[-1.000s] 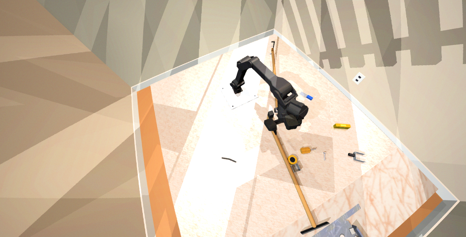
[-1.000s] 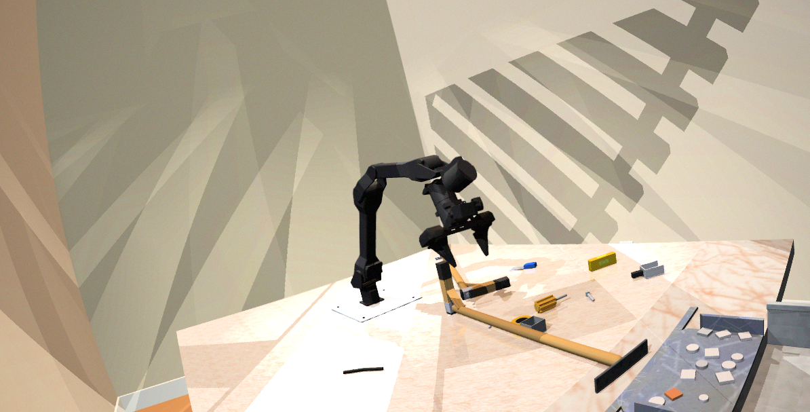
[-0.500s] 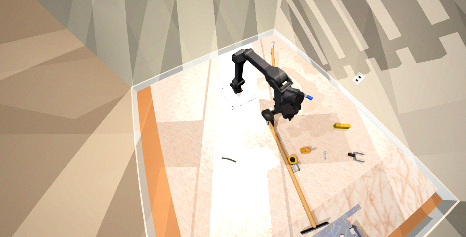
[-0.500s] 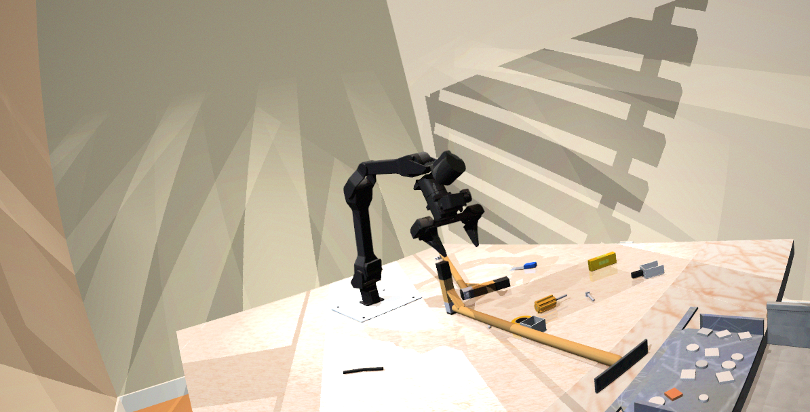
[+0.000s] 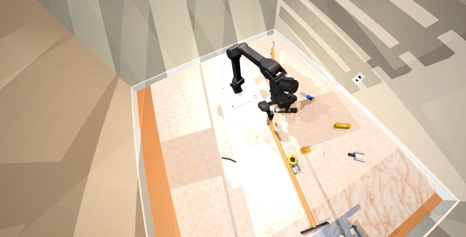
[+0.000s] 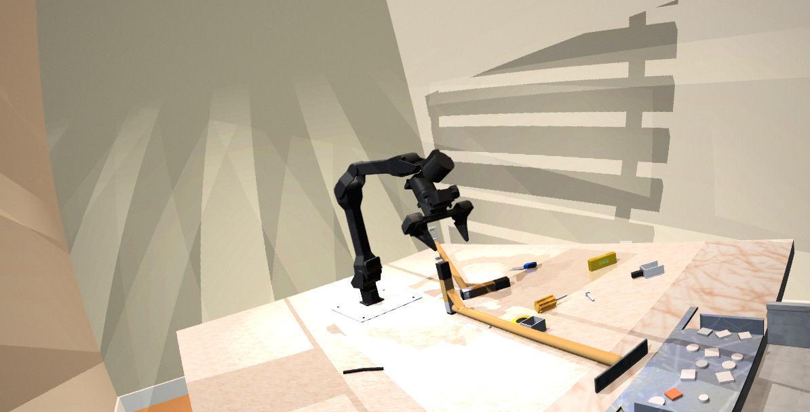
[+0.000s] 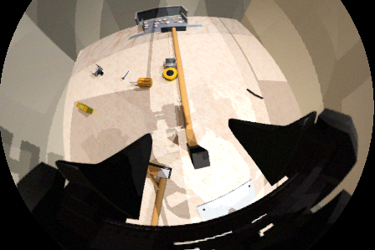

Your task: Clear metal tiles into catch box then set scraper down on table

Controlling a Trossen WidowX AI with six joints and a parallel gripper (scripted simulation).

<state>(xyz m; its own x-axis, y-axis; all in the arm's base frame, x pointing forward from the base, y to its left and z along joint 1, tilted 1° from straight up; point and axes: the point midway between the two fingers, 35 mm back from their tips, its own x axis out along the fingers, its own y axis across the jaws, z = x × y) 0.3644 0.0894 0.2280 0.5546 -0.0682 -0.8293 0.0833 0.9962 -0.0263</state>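
The long scraper (image 5: 295,179) (image 6: 527,332) (image 7: 180,65) lies on the table, its black blade (image 5: 314,228) (image 6: 620,364) at the near end of the steel bench plate (image 6: 668,360). A black-topped grip (image 6: 444,273) (image 7: 199,157) stands up at its near end. Several pale tiles (image 6: 724,377) and an orange tile (image 6: 673,394) lie on the plate. The grey catch box (image 6: 793,318) (image 7: 163,12) is beyond it; its inside is partly hidden. My gripper (image 5: 279,114) (image 6: 451,244) (image 7: 191,130) is open and empty, above and beside the scraper's grip.
A second wooden-handled tool (image 6: 492,286) (image 7: 160,196) lies close to the scraper's grip. A tape measure (image 5: 292,159) (image 7: 170,73) and small metal box (image 5: 295,168) sit beside the handle. An orange screwdriver (image 5: 305,150), yellow level (image 5: 341,126) and blue knife (image 5: 309,97) lie off that side.
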